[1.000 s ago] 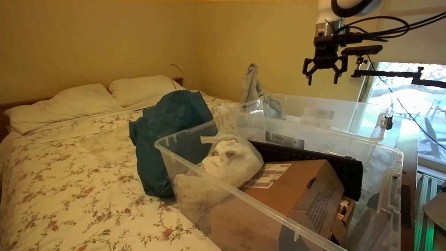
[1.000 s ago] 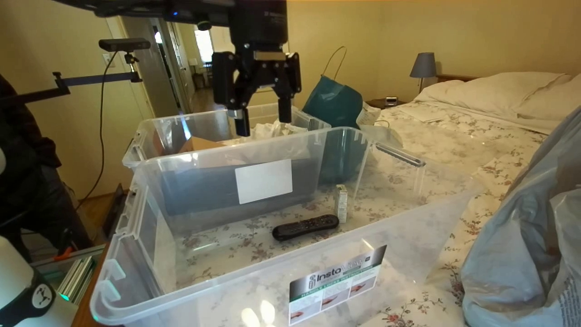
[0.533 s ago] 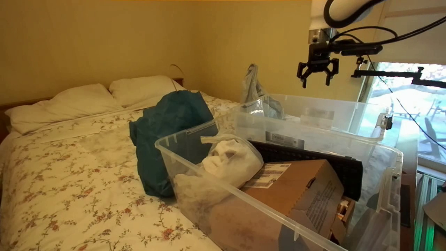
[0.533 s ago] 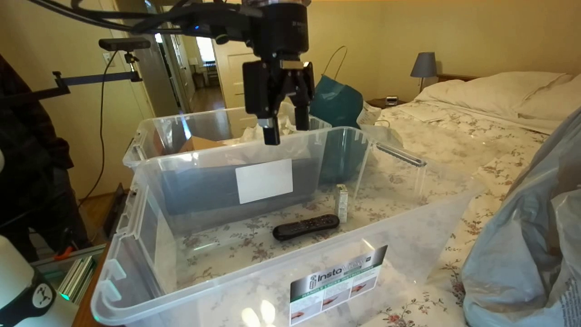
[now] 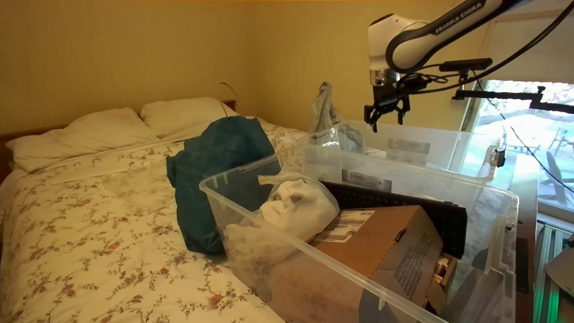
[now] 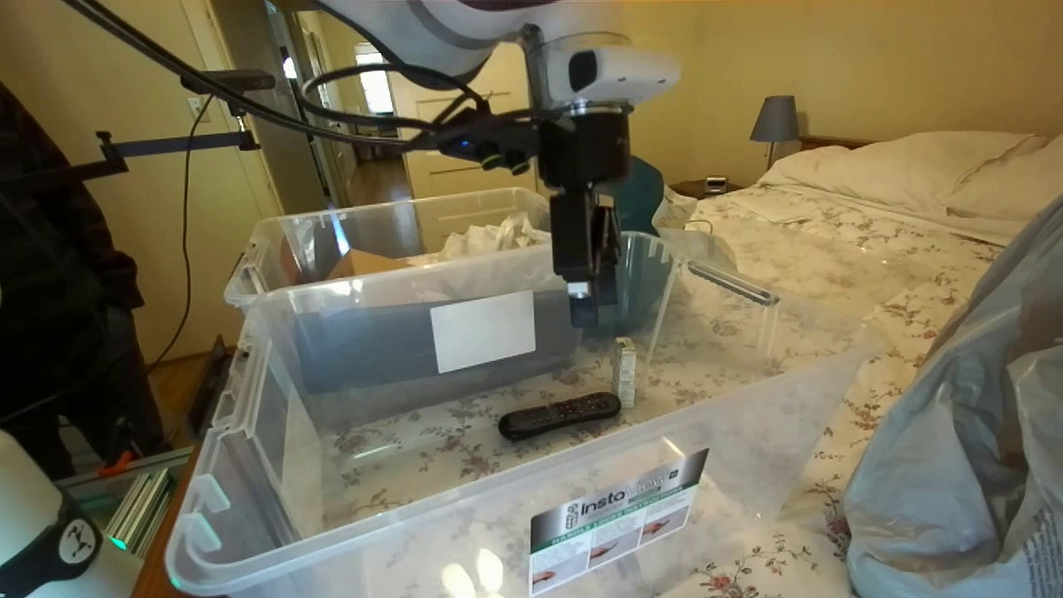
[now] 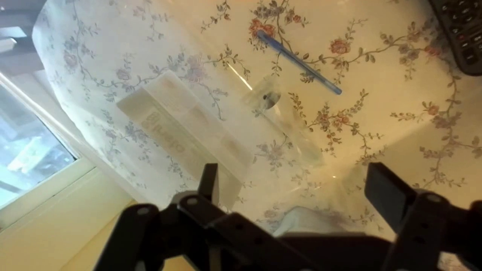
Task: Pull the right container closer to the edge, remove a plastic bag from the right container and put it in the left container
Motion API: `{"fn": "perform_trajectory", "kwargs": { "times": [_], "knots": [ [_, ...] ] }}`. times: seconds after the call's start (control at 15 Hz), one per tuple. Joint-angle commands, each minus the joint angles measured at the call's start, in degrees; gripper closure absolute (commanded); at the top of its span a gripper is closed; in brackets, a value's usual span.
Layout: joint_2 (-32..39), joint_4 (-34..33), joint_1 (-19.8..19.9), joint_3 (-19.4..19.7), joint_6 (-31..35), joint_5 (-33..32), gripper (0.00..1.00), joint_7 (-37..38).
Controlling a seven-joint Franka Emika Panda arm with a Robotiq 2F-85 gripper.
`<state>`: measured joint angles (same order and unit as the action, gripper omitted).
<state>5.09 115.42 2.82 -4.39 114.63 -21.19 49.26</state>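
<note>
Fingers [image 7: 388, 194]: wide apart in our wrist view, pointing down in both exterior views.
InstaView tub [image 6: 415, 544]: see-through, on the flower-patterned surface [image 5: 112, 233]; our fingers hang over its inside, and whether the tips reach below its rim we cannot tell.
Clear plastic piece [image 7: 286, 124]: bag-like, with a dark spot; in the wrist view it shows beyond the gap between our fingers, apart from both; we find it too hazy to name for certain.
Blue pen [image 7: 301, 63]: near that piece in the wrist view, farther than it from our fingers.
Remote control [image 6: 560, 415]: black, lying flat in the InstaView tub, lower than our fingers, with a small pale box [image 6: 624, 372] upright just beside its end.
Neighbouring tub [image 5: 381, 294]: see-through too, alongside the InstaView tub; whether their walls touch we cannot tell.
White plastic bag [image 5: 298, 213]: bunched up inside the neighbouring tub, against the cardboard box [image 5: 385, 224]; well apart from our fingers, one tub over.
Black panel [image 5: 403, 217]: set along the neighbouring tub's wall on the InstaView side.
Teal bag [image 5: 206, 193]: upright on the surface, just outside the neighbouring tub, by the end that holds the white plastic bag.
Grey bag [image 6: 938, 432]: outside the InstaView tub, apart from our fingers.
</note>
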Motion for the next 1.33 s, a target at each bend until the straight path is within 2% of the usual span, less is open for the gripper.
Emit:
{"fn": "perform_trajectory", "kwargs": {
  "times": [0.0,0.2,0.53,0.73,0.8,1.07,1.27],
  "knots": [
    [8.85,-6.73,-2.46,3.41,2.63,-6.47,0.0,3.71],
    [11.44,-8.32,-3.93,6.49,3.58,-11.02,0.0,4.0],
    [10.91,-6.74,-4.27,8.2,3.85,-8.55,0.0,2.65],
    [10.91,-6.74,-4.52,8.16,3.84,-8.57,0.0,2.66],
    [10.84,-4.89,-5.63,7.52,3.7,-10.63,0.0,0.99],
    [10.92,2.82,-8.27,5.16,9.13,-10.17,0.0,-4.07],
    [18.41,1.19,-12.88,5.84,9.16,-19.31,0.0,0.09]
  ]
}}
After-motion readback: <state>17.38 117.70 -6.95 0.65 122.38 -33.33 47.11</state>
